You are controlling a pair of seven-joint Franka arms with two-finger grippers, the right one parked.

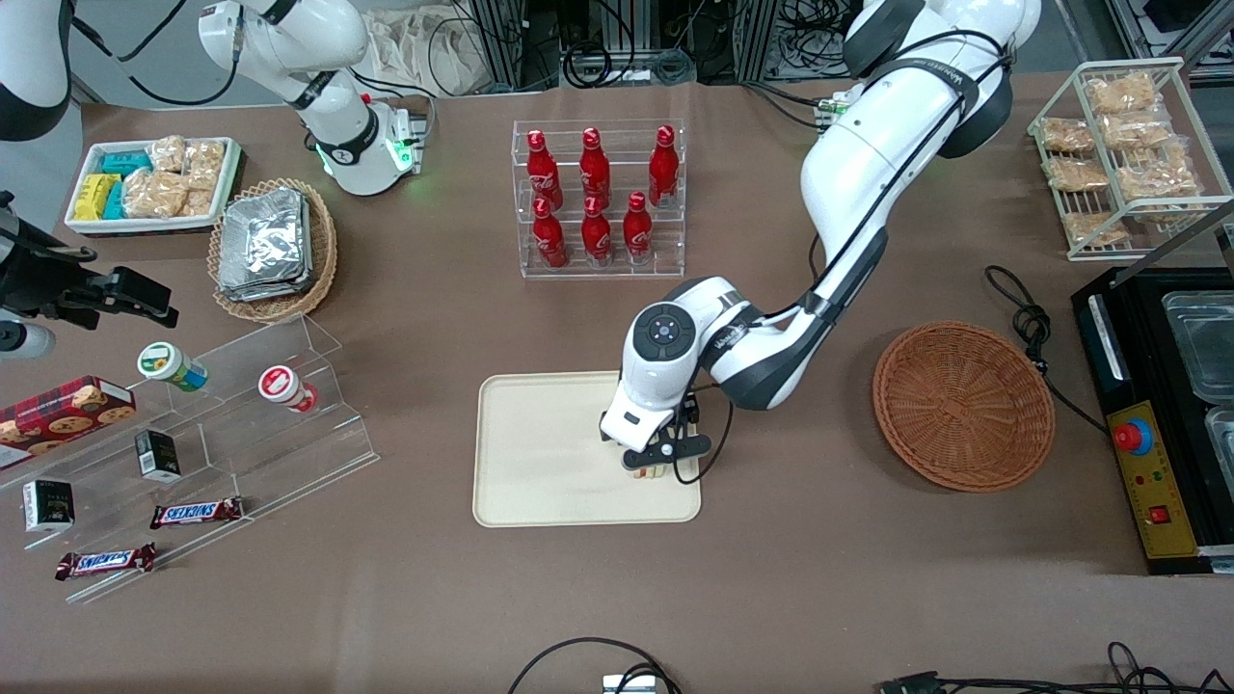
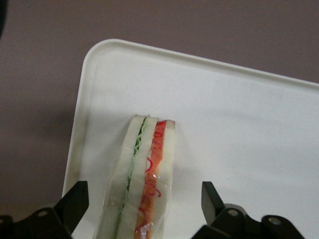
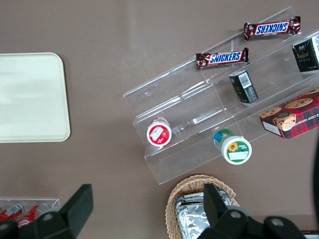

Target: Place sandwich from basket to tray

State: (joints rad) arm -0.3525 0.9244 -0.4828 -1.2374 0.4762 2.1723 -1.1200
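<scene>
Brown table [image 1: 771, 598]: tray [image 1: 540, 453], basket [image 1: 964, 405], bottle rack [image 1: 598, 198].

Red bottles [image 1: 596, 193]: six are counted, in the clear rack.
Snickers bars [image 1: 196, 512]: two.
Wicker baskets [image 1: 962, 405]: two.
Lidded cups [image 1: 172, 365]: two.
Grippers [image 1: 658, 463]: two are counted, one over the tray's 3 o'clock edge.

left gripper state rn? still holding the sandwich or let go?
Left gripper: open above the tray, jaws apart and clear of the sandwich, which lies on the tray between them.
</scene>
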